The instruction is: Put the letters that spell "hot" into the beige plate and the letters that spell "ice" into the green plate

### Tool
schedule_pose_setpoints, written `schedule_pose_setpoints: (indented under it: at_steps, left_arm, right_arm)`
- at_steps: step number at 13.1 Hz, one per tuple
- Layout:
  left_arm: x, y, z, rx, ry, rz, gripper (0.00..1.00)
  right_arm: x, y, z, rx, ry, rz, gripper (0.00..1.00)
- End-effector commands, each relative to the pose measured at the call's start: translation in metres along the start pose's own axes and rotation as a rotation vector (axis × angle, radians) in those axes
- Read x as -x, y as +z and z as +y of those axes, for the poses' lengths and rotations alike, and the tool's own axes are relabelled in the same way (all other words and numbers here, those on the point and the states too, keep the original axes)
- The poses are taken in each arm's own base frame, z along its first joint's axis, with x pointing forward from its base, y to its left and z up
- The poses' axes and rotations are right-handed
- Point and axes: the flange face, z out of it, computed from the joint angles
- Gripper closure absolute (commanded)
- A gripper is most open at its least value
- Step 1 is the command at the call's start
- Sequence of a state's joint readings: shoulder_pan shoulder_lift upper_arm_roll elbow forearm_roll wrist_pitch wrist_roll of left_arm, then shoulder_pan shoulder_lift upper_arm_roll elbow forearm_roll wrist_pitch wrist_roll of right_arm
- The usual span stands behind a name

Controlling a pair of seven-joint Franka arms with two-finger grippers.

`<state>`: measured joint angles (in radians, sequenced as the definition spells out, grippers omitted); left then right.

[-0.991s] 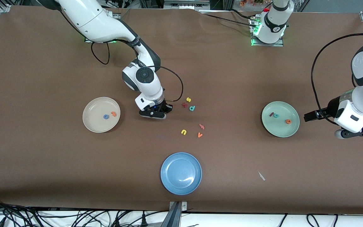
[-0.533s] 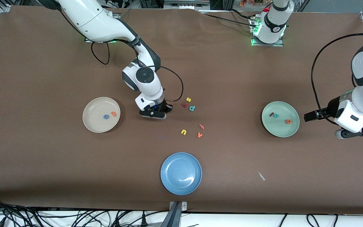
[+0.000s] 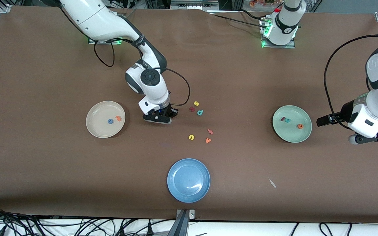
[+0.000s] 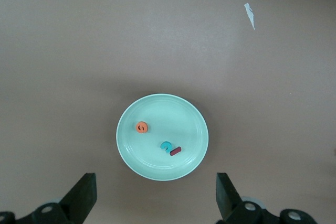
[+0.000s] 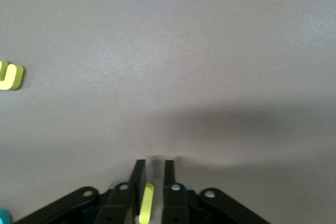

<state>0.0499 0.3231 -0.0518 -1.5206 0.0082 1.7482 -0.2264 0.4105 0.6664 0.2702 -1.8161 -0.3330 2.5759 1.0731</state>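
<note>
1. We see the right gripper [image 3: 157, 118] low over the brown tabletop [image 3: 44, 170], between the beige plate [image 3: 94, 128] and the loose cluster of letters.
2. In the right wrist view its fingers [image 5: 138, 177] stand close together with a thin yellow letter [image 5: 146, 203] between them. We take it for the yellow h, seen edge on. Whether the fingers press on it we cannot tell.
3. The beige plate lies toward the right arm's end of the tabletop and holds the blue o [image 3: 110, 121] and the orange t [image 3: 119, 118], side by side and just apart.
4. The green plate [image 3: 282, 133] lies toward the left arm's end. In it are the dark red i [image 3: 283, 119], the teal c [image 3: 287, 120] touching or nearly touching it, and the orange e [image 3: 300, 126] a little apart.
5. The left gripper [image 4: 155, 195] waits beside the green plate, above the tabletop, its fingers spread wide and holding nothing.
6. Loose on the tabletop between the two plates lie a yellow s [image 3: 196, 103], a teal d [image 3: 200, 112], a dark red letter [image 3: 192, 109], a pink letter [image 3: 210, 131], an orange v [image 3: 208, 140] and a yellow u [image 3: 191, 137].
7. A blue plate [image 3: 176, 190] lies nearer to the front camera than those letters, with nothing in it.
8. A small white scrap [image 3: 272, 183] lies on the tabletop, nearer to the front camera than the green plate.
</note>
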Motion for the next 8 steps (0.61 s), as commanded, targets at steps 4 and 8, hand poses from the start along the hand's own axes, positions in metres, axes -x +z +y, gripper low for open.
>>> schedule_pose_setpoints:
  at_steps: [4,8]
  left_arm:
    - [0.0,-0.002,-0.001,0.01,0.02,0.009,0.0]
    - [-0.001,-0.001,0.001,0.011,0.022,0.018,0.0]
  right_arm:
    - [0.024,-0.002,-0.021,-0.002,0.046,-0.011,0.61]
    - [0.036,0.01,-0.025,0.008,0.026,-0.026,0.61]
